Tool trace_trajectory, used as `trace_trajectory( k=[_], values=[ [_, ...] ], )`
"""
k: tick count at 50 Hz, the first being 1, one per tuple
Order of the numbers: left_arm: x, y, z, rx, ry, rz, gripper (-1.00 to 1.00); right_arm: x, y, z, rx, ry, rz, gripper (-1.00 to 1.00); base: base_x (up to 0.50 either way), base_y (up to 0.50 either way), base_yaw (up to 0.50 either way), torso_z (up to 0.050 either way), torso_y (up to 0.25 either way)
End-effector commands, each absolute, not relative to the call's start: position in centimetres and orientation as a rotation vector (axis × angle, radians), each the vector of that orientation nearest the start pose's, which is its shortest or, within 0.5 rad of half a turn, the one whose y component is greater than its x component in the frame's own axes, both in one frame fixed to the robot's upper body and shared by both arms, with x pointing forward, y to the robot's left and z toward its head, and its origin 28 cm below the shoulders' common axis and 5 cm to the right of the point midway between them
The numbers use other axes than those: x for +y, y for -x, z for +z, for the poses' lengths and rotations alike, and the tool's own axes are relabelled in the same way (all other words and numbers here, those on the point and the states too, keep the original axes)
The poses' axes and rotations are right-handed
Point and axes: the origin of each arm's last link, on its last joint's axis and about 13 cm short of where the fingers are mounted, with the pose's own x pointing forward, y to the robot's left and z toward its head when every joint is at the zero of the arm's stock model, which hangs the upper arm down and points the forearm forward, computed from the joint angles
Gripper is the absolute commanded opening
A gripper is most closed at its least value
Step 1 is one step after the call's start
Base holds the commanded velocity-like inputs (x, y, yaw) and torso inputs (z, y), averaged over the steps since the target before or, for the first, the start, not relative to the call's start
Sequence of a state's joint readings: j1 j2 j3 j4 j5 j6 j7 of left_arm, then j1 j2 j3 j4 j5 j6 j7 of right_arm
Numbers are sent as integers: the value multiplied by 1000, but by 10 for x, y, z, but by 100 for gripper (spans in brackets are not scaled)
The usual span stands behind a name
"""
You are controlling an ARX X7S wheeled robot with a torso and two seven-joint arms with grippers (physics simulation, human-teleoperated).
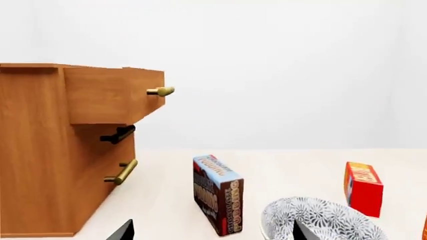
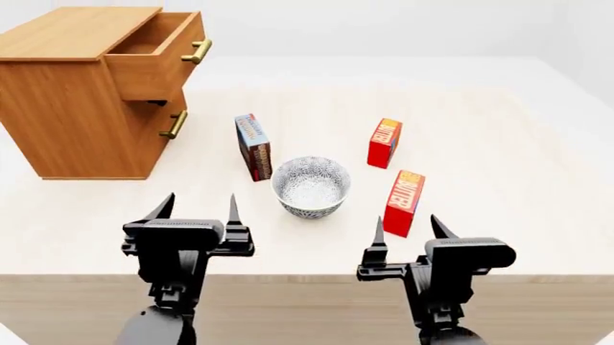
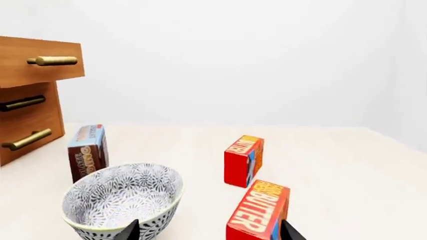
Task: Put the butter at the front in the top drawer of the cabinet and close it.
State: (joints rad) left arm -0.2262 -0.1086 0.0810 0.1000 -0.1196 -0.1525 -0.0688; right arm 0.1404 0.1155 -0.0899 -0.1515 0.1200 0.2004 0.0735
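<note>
Both end effectors, left [image 2: 197, 208] and right [image 2: 406, 228], hang spread and empty, front butter [image 2: 404, 203] partly hiding behind the right.

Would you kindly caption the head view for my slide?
Both open grippers, left and right, hover before a patterned bowl, two butter cartons and a cabinet with its top drawer open.

Patterned bowl [image 2: 311, 185] upright on pale table [image 2: 499, 144], ahead of & between both sets of fingertips. Blue-brown pudding box [image 2: 253, 146] stands on edge just beyond bowl, nearer the left fingers' side. 2nd red butter carton [image 2: 385, 143] further back, right-finger side.
</note>
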Motion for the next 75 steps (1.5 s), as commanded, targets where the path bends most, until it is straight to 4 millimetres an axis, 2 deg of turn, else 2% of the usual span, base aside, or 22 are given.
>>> trace_trajectory(
  k=[1, 8, 19, 46, 60, 75],
  values=[
    [214, -279, 117, -237, 8, -20, 100, -103, -256, 96, -146, 23, 40, 100, 0, 0, 0, 50, 0],
    [213, -268, 131, -253, 36, 20, 100, -104, -247, 105, -164, 41, 33, 100, 0, 0, 0, 25, 0],
    [213, -252, 138, -269, 40, 23, 100, -104, -240, 108, -210, 20, 27, 100, 113, 0, 0, 0, 0],
    [215, -252, 144, -289, 52, 5, 100, -103, -242, 112, -223, 6, 22, 100, 482, 129, 0, 0, 0],
    [215, -249, 155, -388, 54, -9, 100, -101, -244, 115, -230, 1, 23, 100, 500, 8, 0, 0, 1],
    [214, -247, 156, -397, 60, -11, 100, -104, -239, 116, -223, -1, 26, 100, 449, 0, 0, 0, 0]
  ],
)
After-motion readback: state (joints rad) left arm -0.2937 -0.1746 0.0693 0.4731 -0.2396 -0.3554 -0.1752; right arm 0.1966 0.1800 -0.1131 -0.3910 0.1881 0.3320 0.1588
